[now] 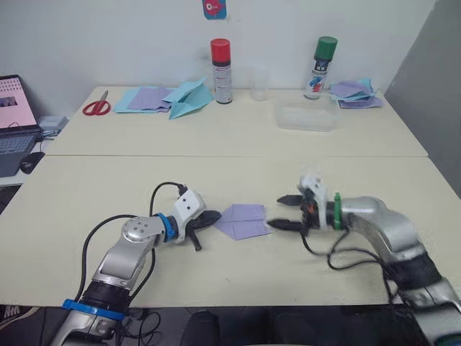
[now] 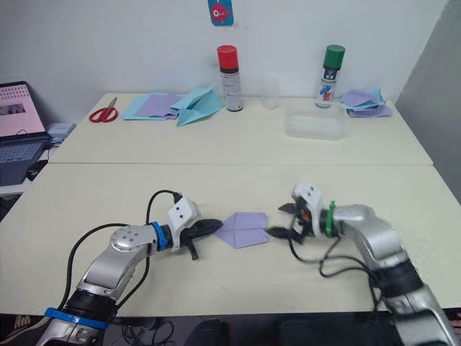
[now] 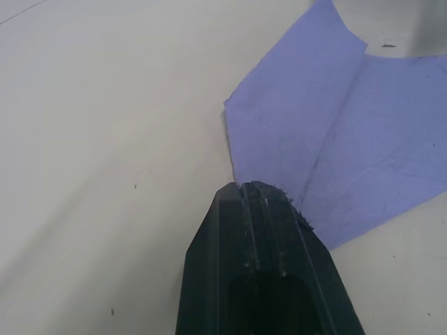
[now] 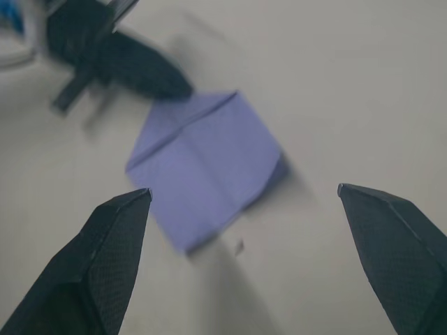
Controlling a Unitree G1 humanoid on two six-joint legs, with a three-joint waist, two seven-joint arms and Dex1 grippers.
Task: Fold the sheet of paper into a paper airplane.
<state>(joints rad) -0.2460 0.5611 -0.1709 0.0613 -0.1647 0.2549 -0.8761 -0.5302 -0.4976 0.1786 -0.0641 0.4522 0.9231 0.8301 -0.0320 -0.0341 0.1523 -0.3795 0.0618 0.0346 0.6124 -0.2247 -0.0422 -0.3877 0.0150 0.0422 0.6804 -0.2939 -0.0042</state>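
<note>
Left gripper (image 1: 210, 219) is pinched together on the paper's (image 1: 245, 220) nose, right gripper (image 1: 286, 213) spread apart just beside its tail — you've got a point folded, wings still left to do.

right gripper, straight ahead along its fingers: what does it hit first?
Most likely the sheet of paper, lying just ahead of the open right gripper. Beyond it sits the left gripper, pinning the sheet's pointed end. Height above the table is unclear.
</note>
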